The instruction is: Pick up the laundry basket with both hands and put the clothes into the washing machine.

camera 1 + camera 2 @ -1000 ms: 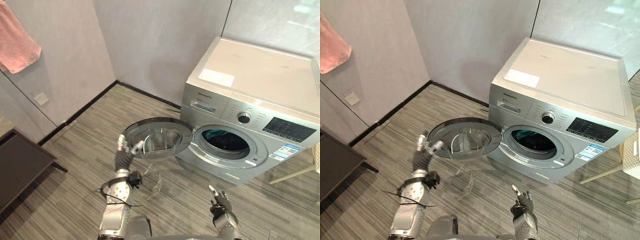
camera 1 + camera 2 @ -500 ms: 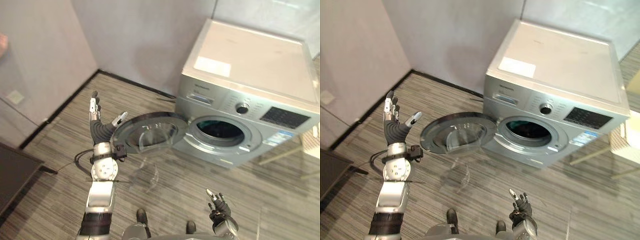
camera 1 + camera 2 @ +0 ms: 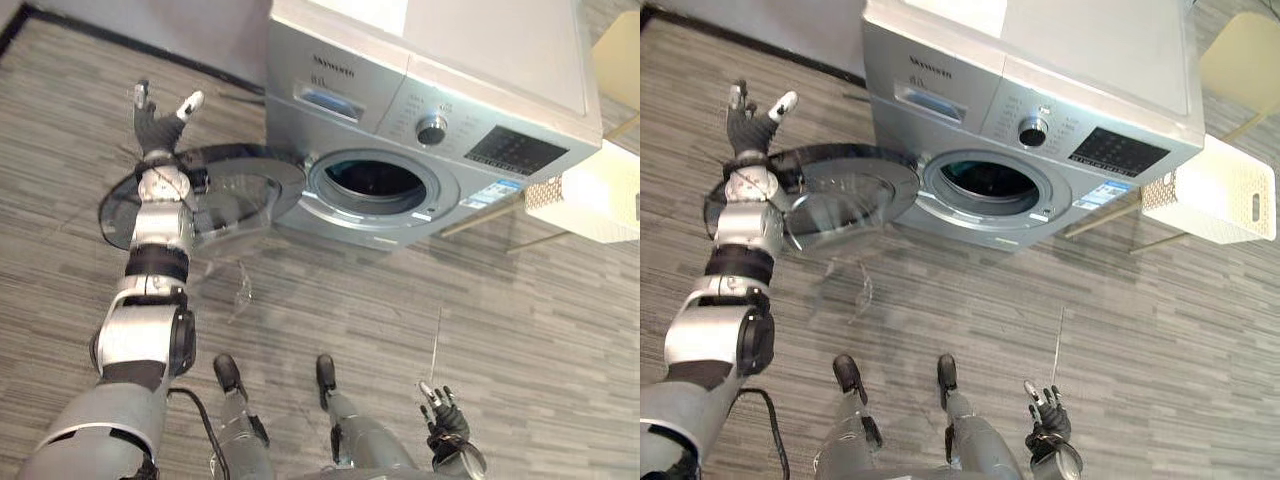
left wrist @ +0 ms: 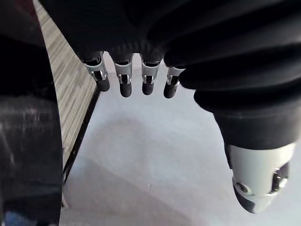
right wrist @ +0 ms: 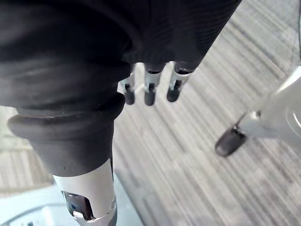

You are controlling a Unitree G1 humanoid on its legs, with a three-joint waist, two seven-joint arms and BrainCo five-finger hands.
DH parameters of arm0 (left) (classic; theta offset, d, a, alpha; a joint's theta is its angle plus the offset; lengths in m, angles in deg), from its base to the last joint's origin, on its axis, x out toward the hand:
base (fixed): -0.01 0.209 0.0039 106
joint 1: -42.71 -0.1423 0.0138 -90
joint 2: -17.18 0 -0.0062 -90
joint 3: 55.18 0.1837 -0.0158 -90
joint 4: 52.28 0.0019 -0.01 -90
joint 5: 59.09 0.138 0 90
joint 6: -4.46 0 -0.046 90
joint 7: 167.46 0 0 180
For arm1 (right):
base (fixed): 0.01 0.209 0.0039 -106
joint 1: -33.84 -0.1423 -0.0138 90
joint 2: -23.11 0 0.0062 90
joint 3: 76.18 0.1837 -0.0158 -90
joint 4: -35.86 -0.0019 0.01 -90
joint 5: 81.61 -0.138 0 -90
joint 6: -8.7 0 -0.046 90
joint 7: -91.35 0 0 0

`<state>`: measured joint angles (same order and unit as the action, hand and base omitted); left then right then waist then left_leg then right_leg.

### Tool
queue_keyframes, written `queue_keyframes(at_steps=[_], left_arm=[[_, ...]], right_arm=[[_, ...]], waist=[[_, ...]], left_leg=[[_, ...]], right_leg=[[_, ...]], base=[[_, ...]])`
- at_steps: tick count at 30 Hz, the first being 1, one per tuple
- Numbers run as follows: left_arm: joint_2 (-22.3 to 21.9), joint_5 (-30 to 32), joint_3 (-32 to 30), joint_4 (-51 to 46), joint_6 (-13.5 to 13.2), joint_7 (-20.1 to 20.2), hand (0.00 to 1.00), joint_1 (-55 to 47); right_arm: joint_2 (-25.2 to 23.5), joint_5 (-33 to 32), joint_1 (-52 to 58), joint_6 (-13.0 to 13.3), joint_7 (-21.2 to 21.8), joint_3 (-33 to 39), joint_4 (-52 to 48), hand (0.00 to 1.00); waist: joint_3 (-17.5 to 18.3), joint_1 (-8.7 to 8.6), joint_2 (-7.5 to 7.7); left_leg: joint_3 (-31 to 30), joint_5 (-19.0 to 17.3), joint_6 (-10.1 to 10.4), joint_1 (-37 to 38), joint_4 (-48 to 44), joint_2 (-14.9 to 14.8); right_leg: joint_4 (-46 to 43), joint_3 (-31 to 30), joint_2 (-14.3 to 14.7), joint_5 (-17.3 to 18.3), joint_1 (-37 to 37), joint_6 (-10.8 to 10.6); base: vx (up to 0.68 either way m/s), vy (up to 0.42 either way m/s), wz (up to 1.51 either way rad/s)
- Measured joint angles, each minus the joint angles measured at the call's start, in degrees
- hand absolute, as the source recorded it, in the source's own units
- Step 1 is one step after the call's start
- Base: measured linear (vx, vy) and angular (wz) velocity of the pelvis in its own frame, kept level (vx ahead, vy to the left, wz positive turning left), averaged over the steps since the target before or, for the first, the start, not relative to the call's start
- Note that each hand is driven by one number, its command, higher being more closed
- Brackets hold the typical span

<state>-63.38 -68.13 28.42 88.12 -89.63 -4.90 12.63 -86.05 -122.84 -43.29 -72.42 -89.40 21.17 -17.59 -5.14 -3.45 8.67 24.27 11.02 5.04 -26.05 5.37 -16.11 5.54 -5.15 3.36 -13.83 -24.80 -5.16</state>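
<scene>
Silver-grey and front-loading, the washing machine [image 3: 430, 110] serves as the landmark: its drum opening [image 3: 376, 180] faces the robot, and its round glass door [image 3: 200, 190] stands swung fully out to the robot's left, level with the opening. To the robot's right, close beside the machine's front corner, sits the white perforated laundry basket [image 3: 1212, 190], its handle slot visible in the right eye view; whether clothes lie inside it cannot be told, and the drum interior shows dark, so no clothes can be made out there either. The left hand [image 3: 158, 120] is raised beyond the far edge of the door, fingers spread straight and holding nothing. The right hand [image 3: 1048, 420] hangs low, well in front of the machine, fingers relaxed and empty. Risks, as judged: the extended left arm lies across the open door, so a careless sweep toward the basket could strike or lean on the door; with the basket off to the side, a reach with both hands could catch the machine's corner. The left wrist view shows the wall [image 4: 155, 155] and its dark skirting behind the left hand's fingers [image 4: 123, 82], which the eye views cut off; the right wrist view shows striped floor [image 5: 197, 141].
</scene>
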Motion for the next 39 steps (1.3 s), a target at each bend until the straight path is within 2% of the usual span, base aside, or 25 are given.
queue_keyframes(at_steps=[2,3,6,8,10,11,13,14,15,16,18,20,21,24,25,27,29,31,32,34,37,39], left_arm=[[-1.17,-0.56,0.04,0.03,-0.22,-0.2,0.0,0.3],[-3.13,-0.52,0.32,-0.01,-1.81,-0.3,0.0,0.32],[-7.32,1.22,1.94,-0.02,-2.56,-0.32,0.0,-0.3],[-13.3,3.85,3.8,0.56,-2.34,-0.17,0.0,-2.17],[-21.81,7.26,8.54,2.94,-0.3,0.13,0.0,-9.1],[-24.12,7.81,10.28,3.28,0.2,0.29,0.0,-11.66],[-32.15,11.14,20.19,4.65,1.53,2.89,0.0,-22.59],[-33.38,11.73,23.09,4.87,1.87,3.79,0.0,-25.1],[-35.42,13.78,31.52,4.95,2.41,6.27,0.0,-30.4],[-35.85,14.58,34.25,4.96,2.53,7.04,0.0,-31.85],[-35.43,16.39,44.04,5.52,2.75,9.65,0.0,-32.35],[-35.63,16.32,50.36,3.25,2.61,10.6,0.0,-31.3],[-35.71,15.26,54.6,0.19,2.12,11.51,0.0,-30.89],[-35.67,9.58,61.17,-6.88,0.25,12.91,0.0,-30.7],[-35.67,9.21,61.53,-7.6,0.16,13.17,0.0,-30.7],[-35.61,6.03,61.83,-11.63,-0.22,13.35,0.0,-30.64],[-35.18,3.33,60.89,-16.34,-0.44,13.24,0.0,-29.78],[-33.48,-2.87,55.19,-25.05,-2.03,11.86,0.0,-28.57],[-32.95,-3.76,53.72,-26.59,-2.51,11.72,0.0,-28.27],[-30.62,-4.48,49.45,-31.34,-3.7,11.24,0.0,-28.55],[-27.72,-4.66,43.92,-34.66,-3.85,11.22,0.0,-31.46],[-25.71,-3.73,36.5,-36.61,-3.8,11.11,0.0,-36.16]], right_arm=[[-0.15,-1.36,0.21,0.23,-0.31,-0.13,0.0,0.0],[-0.25,-1.51,0.71,0.54,-0.46,-0.18,0.19,0.0],[-0.29,-1.49,1.05,0.73,-0.66,-0.23,0.33,0.0],[-0.29,-1.44,0.8,0.69,-0.75,-0.24,0.35,0.0],[-0.32,-1.39,-0.75,0.62,-1.56,-0.21,0.89,0.0],[-0.38,-1.39,-1.43,0.6,-1.73,-0.13,0.9,0.0],[-0.66,-1.4,-4.23,0.58,-1.99,0.74,0.84,0.0],[-0.74,-1.39,-4.69,0.57,-2.06,0.76,0.84,0.0],[-0.82,-1.39,-5.08,0.62,-2.1,1.33,0.48,0.0],[-0.89,-1.4,-5.51,0.57,-2.19,1.72,0.56,0.0],[-0.84,-1.39,-6.07,0.45,-2.64,1.89,0.57,0.0],[-0.83,-1.46,-5.82,-0.19,-2.89,2.05,0.58,0.0],[-0.82,-1.47,-5.69,-0.38,-2.9,2.16,0.71,0.0],[-0.76,-1.52,-5.61,-0.43,-2.95,3.08,1.07,0.0],[-0.77,-1.51,-5.63,-0.45,-2.96,3.37,1.26,0.0],[-0.72,-1.41,-4.67,-0.52,-2.97,5.95,2.5,0.0],[-0.68,-1.24,-2.14,-0.61,-3.14,8.6,3.27,0.0],[-0.54,-0.41,0.84,-1.27,-3.54,10.7,5.92,0.0],[-0.52,0.11,1.26,-1.53,-3.56,10.98,6.47,0.0],[-0.49,1.66,2.65,-2.36,-3.52,11.37,8.3,0.0],[-0.43,2.94,2.98,-2.81,-3.32,12.4,10.17,0.0],[-0.4,3.37,3.0,-2.87,-2.63,12.37,11.64,0.0]], waist=[[-0.08,-1.04,-0.06],[-0.29,-1.08,-0.15],[-0.33,-0.92,-0.2],[-0.71,-0.66,-0.75],[-1.63,-0.81,-2.14],[-1.9,-0.93,-2.54],[-2.81,-0.86,-3.93],[-2.79,-0.84,-3.9],[-2.87,-1.23,-4.07],[-3.05,-0.77,-4.82],[-2.74,-0.61,-6.92],[-2.38,-1.03,-7.89],[-2.23,-1.58,-8.13],[-2.12,-3.15,-8.07],[-2.12,-3.49,-8.08],[-1.4,-5.25,-8.5],[-0.22,-5.2,-9.14],[1.72,-5.12,-9.62],[1.8,-5.17,-9.66],[2.4,-5.1,-9.62],[3.19,-4.95,-9.57],[3.96,-3.93,-9.25]], left_leg=[[-0.02,0.17,0.17,-0.53,0.02,-0.32],[0.2,0.27,0.32,-0.47,0.02,-0.61],[0.8,0.37,0.47,0.05,0.01,-0.79],[1.04,0.37,0.47,0.98,0.02,-0.72],[1.03,-0.07,0.54,3.25,0.39,-0.7],[1.0,-0.11,0.54,3.66,0.39,-0.7],[1.07,-0.17,0.48,4.49,0.4,-0.42],[1.11,-0.16,0.48,4.66,0.39,0.11],[1.21,-0.13,0.51,5.62,0.4,1.76],[1.35,-0.14,0.52,6.17,0.42,1.69],[2.55,0.02,0.75,8.28,0.43,1.54],[2.8,0.0,0.71,9.71,0.43,2.07],[3.18,-0.02,0.69,10.31,0.44,2.4],[5.88,-1.23,-0.34,12.31,0.47,3.8],[6.05,-1.57,-0.34,12.73,0.47,4.1],[7.63,-2.52,-0.91,15.18,0.47,5.2],[8.54,-3.17,-1.06,16.86,0.47,5.75],[8.46,-3.76,-0.98,18.36,0.47,5.92],[8.18,-3.78,-0.97,18.73,0.48,5.89],[6.77,-3.86,-0.85,19.56,0.49,5.85],[5.01,-4.02,-0.64,19.84,0.5,5.91],[3.76,-4.06,-0.57,19.53,0.51,6.12]], right_leg=[[0.0,-0.01,0.33,-0.04,-0.6,0.04],[0.0,-0.15,0.59,-0.19,-0.67,0.18],[0.0,-0.6,0.74,-0.2,-0.53,0.18],[-0.01,-0.98,0.67,-0.2,0.26,0.18],[-0.06,-1.02,0.63,-0.19,2.53,0.18],[-0.11,-1.01,0.61,-0.15,2.92,0.17],[-0.54,-1.03,0.34,0.82,3.57,0.35],[-0.79,-0.99,-0.12,2.2,3.72,0.91],[-1.27,-0.66,-1.68,7.07,4.77,2.52],[-1.63,-0.76,-1.63,7.31,4.94,2.36],[-2.42,-1.2,-1.54,7.95,5.95,2.22],[-2.57,-1.43,-1.98,8.3,7.0,2.26],[-2.65,-1.61,-2.41,8.51,7.44,1.99],[-3.61,-3.6,-3.69,8.95,7.87,0.75],[-3.63,-3.95,-3.94,9.02,8.11,0.64],[-3.72,-5.32,-5.05,9.59,9.76,-0.25],[-4.29,-5.78,-5.54,9.87,10.84,-0.6],[-4.4,-5.11,-5.79,10.13,12.38,-0.92],[-4.41,-4.51,-5.81,10.14,12.92,-0.92],[-4.61,-2.78,-5.96,10.96,14.53,-0.87],[-5.69,-0.77,-6.1,12.0,15.4,-0.16],[-5.83,0.41,-6.36,12.21,15.61,-0.08]], base=[[-0.04,-0.008,-0.06],[-0.03,0.001,-0.1],[-0.02,0.016,-0.1],[-0.01,0.035,-0.02],[-0.02,0.058,0.03],[-0.02,0.05,0.01],[-0.04,0.037,0.04],[-0.05,-0.025,0.26],[-0.05,-0.059,0.18],[-0.05,-0.077,0.05],[-0.06,-0.046,-0.25],[-0.04,-0.015,-0.11],[0.0,0.0,0.0],[0.01,0.029,-0.22],[0.05,0.048,-0.34],[0.08,0.057,-0.26],[0.11,0.057,-0.12],[0.1,0.027,0.01],[0.07,0.004,0.13],[0.03,-0.007,0.32],[0.0,-0.013,0.38],[-0.01,-0.002,0.25]])
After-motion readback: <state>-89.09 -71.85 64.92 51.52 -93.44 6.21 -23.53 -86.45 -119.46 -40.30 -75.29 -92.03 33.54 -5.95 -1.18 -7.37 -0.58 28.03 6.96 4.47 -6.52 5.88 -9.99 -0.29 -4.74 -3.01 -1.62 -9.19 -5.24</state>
